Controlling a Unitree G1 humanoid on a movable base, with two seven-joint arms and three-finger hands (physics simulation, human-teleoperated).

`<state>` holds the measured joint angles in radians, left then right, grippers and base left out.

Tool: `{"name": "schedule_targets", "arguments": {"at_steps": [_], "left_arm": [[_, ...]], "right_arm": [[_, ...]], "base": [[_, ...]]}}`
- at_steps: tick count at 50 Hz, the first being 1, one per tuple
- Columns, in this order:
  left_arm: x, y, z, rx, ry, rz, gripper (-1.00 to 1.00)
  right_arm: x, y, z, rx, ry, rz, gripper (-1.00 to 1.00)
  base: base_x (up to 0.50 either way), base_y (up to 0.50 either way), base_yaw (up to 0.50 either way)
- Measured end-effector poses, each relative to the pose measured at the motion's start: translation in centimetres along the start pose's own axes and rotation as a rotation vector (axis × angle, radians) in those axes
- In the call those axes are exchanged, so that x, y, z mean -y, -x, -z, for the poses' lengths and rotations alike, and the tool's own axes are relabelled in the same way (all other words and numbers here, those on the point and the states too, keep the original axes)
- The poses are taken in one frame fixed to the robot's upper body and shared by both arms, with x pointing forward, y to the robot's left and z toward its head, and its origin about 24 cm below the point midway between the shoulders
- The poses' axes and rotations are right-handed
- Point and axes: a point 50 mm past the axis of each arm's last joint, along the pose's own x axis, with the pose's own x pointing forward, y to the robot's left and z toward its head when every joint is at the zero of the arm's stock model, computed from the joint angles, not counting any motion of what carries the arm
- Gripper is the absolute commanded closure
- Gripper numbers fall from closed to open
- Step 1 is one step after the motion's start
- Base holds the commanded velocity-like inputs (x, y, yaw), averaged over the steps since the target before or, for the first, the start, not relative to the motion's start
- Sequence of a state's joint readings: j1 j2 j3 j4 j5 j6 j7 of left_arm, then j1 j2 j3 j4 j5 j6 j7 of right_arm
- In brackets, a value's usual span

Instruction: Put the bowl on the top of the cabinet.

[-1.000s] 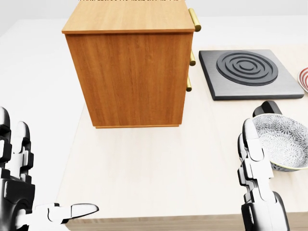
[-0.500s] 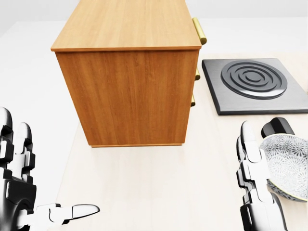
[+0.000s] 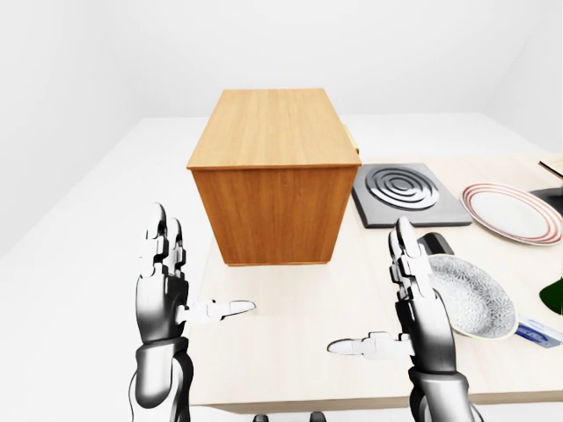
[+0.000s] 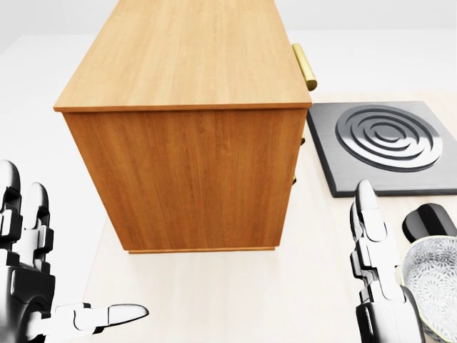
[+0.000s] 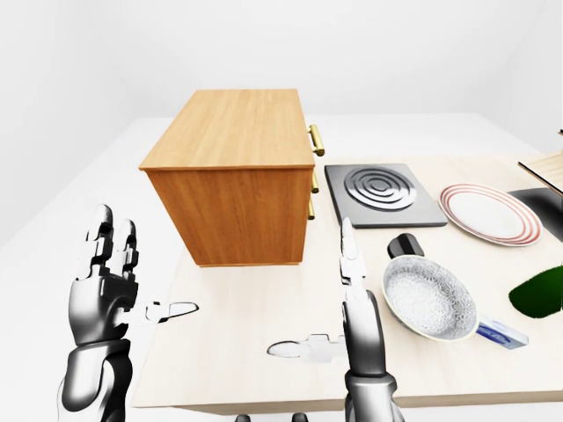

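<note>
While both hands are hovering low in the views with nothing in them, the left hand [image 3: 163,294] is standing released at the lower left of the left-eye view, fingers pointing up and thumb jutting right over the pale wooden table [image 3: 290,308], and the right hand [image 3: 418,303] is standing likewise released at the lower right, fingers straight up and thumb pointing left. Just to the right of that right hand, the patterned bowl [image 5: 429,297] is sitting on the table, apart from the fingers as far as the right-eye view shows, and nothing is lying inside it; it is well apart from the cabinet top. A small black object [image 5: 405,245] is resting just above the bowl's rim in the right-eye view, a small blue-and-white item [image 5: 503,333] is lying at the bowl's lower right, and a dark green shape [image 5: 538,294] is poking in from the right edge. Higher in the views, the wooden cabinet [image 3: 274,171] is standing on the table with brass handles [image 5: 315,139] on its right face. Right of it a dark square burner plate [image 5: 380,192] is lying flat, and further right a white plate with red rings [image 5: 486,213] is sitting bare.
</note>
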<state>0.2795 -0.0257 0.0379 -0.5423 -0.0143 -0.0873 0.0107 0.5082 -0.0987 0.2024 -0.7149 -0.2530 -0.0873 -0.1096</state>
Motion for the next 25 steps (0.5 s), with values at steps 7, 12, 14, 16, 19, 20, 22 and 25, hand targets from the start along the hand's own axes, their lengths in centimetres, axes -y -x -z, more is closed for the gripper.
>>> {"name": "schedule_targets", "arguments": {"at_steps": [7, 12, 14, 16, 19, 20, 22, 25], "left_arm": [[0.03, 0.00, 0.03, -0.001, 0.000, 0.001, -1.00], [0.03, -0.01, 0.01, 0.000, 0.000, 0.000, -1.00], [0.03, -0.01, 0.00, 0.000, 0.000, 0.000, -1.00], [0.02, -0.02, 0.00, 0.001, 0.001, 0.000, -1.00], [0.02, -0.04, -0.01, 0.001, 0.002, 0.001, -1.00], [0.02, -0.04, -0.02, 0.002, 0.002, 0.001, -1.00], [0.04, -0.04, 0.02, 0.000, 0.002, 0.002, -1.00], [0.06, -0.05, 0.06, -0.001, 0.002, 0.003, -1.00]], "right_arm": [[0.01, -0.03, 0.00, 0.001, -0.001, -0.001, -1.00], [0.00, -0.06, -0.01, 0.002, -0.002, -0.002, -1.00], [-0.01, -0.07, -0.02, 0.003, -0.003, -0.003, -1.00], [-0.01, -0.08, -0.04, 0.004, -0.004, -0.003, -1.00], [-0.01, -0.10, -0.05, 0.005, -0.005, -0.003, -1.00], [-0.01, -0.11, -0.06, 0.006, -0.005, -0.003, -1.00], [-0.01, -0.14, -0.10, 0.008, -0.007, -0.003, -1.00], [0.00, -0.17, -0.13, 0.010, -0.009, -0.002, -1.00]], "base": [[0.24, 0.00, 0.00], [0.05, 0.00, 0.00], [0.00, 0.00, 0.00], [0.00, 0.00, 0.00], [0.00, 0.00, 0.00], [0.00, 0.00, 0.00], [0.00, 0.00, 0.00], [0.00, 0.00, 0.00]]}}
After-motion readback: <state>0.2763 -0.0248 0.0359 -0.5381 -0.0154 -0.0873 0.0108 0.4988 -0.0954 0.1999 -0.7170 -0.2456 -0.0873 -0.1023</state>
